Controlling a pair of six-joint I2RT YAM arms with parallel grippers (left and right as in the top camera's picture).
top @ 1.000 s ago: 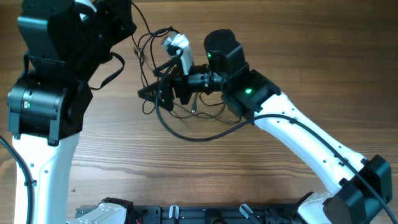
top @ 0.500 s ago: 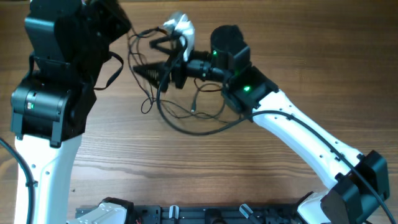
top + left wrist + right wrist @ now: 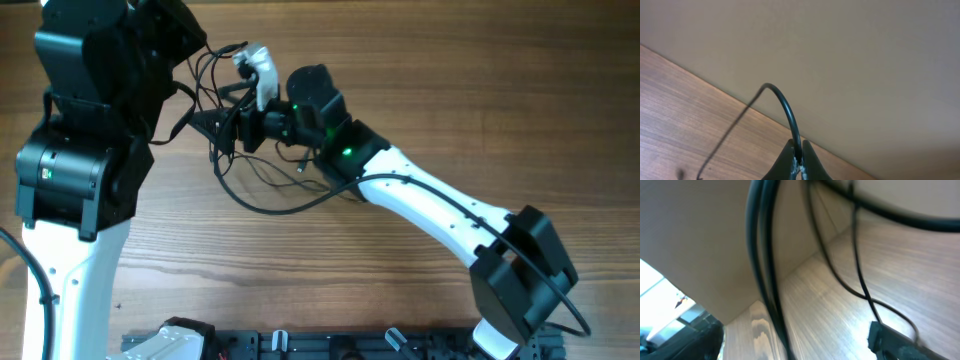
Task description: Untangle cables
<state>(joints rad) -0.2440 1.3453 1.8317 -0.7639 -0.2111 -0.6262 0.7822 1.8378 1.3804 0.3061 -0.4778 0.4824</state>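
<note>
Below the white part of the right wrist: cables (image 3: pixel 268 211) look light, limp; take hold here.
Left end effector (image 3: pixel 799 161): pinched onto one strand.
Right end effector (image 3: pixel 232 132): open; whether it is starting to close, you cannot tell.

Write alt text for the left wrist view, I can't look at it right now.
The left claw, at the bottom centre, is shut on a thin black cable that arcs up and to the left, then drops toward the wooden table. A plain beige wall fills the rest of the view.
</note>
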